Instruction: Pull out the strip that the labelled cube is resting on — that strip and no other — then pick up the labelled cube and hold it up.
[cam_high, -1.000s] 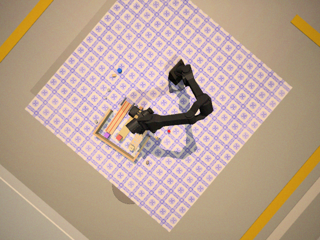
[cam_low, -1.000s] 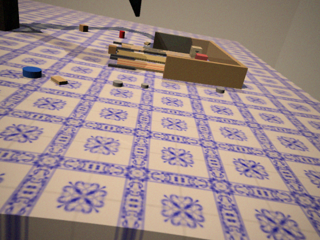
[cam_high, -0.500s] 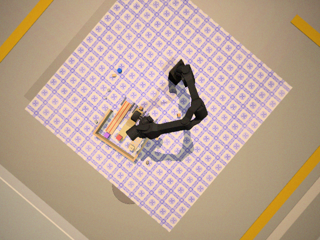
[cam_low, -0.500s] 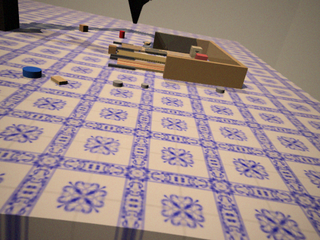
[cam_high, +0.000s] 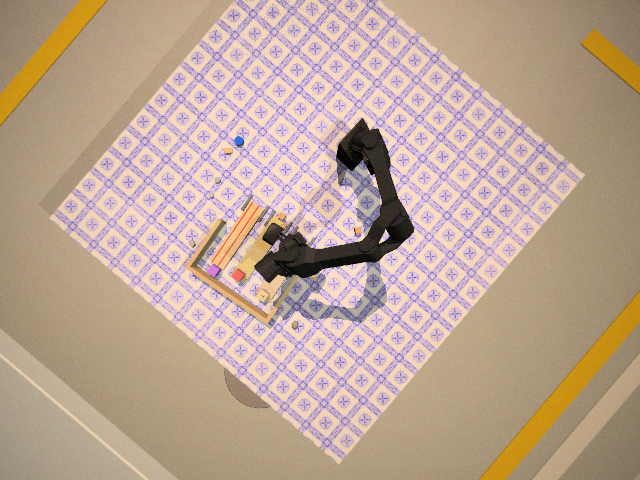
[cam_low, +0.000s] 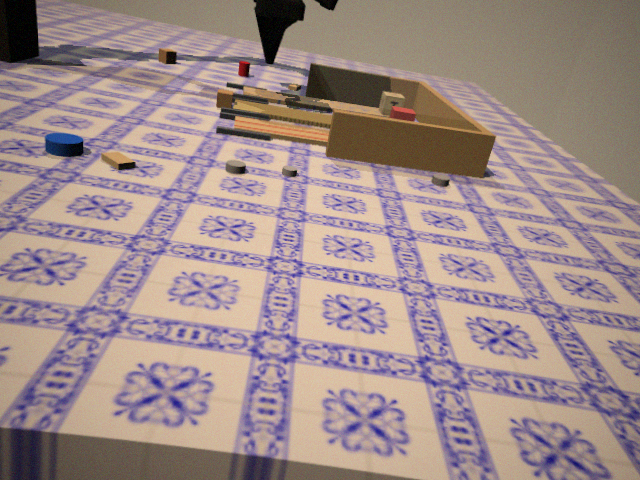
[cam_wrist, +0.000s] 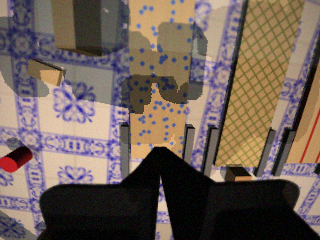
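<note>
The labelled cube (cam_high: 263, 295) (cam_low: 392, 103) is pale with a dark mark. It rests on the far end of the blue-dotted strip (cam_high: 271, 287) (cam_wrist: 157, 122), inside the three-sided wooden wall (cam_high: 227, 291) (cam_low: 403, 139). A red cube (cam_high: 238, 274) (cam_low: 402, 113) sits on the cross-hatched strip (cam_high: 254, 255) (cam_wrist: 265, 60). A purple cube (cam_high: 214, 270) is at the end of the red-lined strip (cam_high: 237, 235) (cam_low: 299, 130). My gripper (cam_low: 269, 62) (cam_wrist: 159, 152) is shut and empty, its tips above the near end of the dotted strip. The arm partly hides that strip in the top view.
Dark rails (cam_wrist: 189, 142) flank the strips' near ends. A small brown block (cam_low: 224, 98) (cam_wrist: 238, 174) is at the cross-hatched strip's near end. A red cylinder (cam_low: 244, 68) (cam_wrist: 16, 159) and another brown block (cam_high: 357, 230) (cam_low: 166, 56) stand apart. A blue disc (cam_high: 238, 140) (cam_low: 64, 144) lies farther off.
</note>
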